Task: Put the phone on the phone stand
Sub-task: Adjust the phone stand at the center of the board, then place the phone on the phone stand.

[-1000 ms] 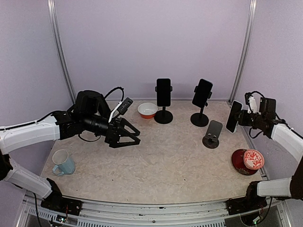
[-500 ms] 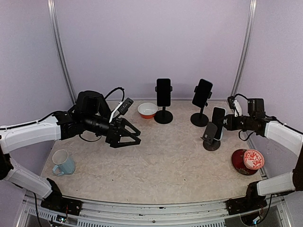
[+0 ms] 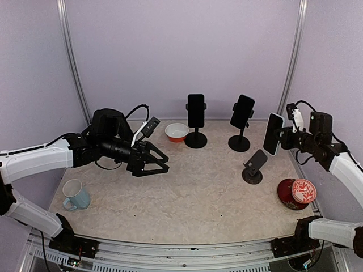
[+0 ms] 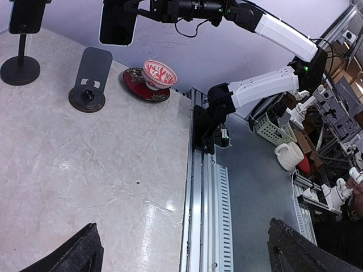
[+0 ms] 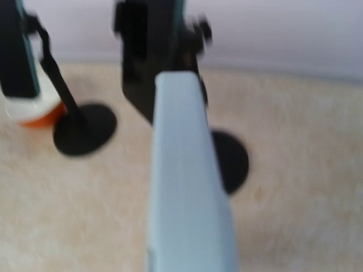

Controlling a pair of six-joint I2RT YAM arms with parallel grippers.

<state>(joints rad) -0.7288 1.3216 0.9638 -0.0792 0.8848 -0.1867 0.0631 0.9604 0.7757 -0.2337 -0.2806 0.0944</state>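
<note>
Top external: phone (image 3: 273, 134) — slim, dark-screened, pale-edged, near upright.

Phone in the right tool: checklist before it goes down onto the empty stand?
1. Grip: right tool shut on phone: ok.
2. Cradle of empty stand free: ok.
3. Phone lined up over that stand: not ok, it hangs apart from it, off to the side.
4. Clearance to nearest occupied stand: ok, a gap shows between them.
5. Path clear of left tool: ok, open and far across the table.
6. Right wrist view sharp enough to guide: not ok, blurred.
</note>
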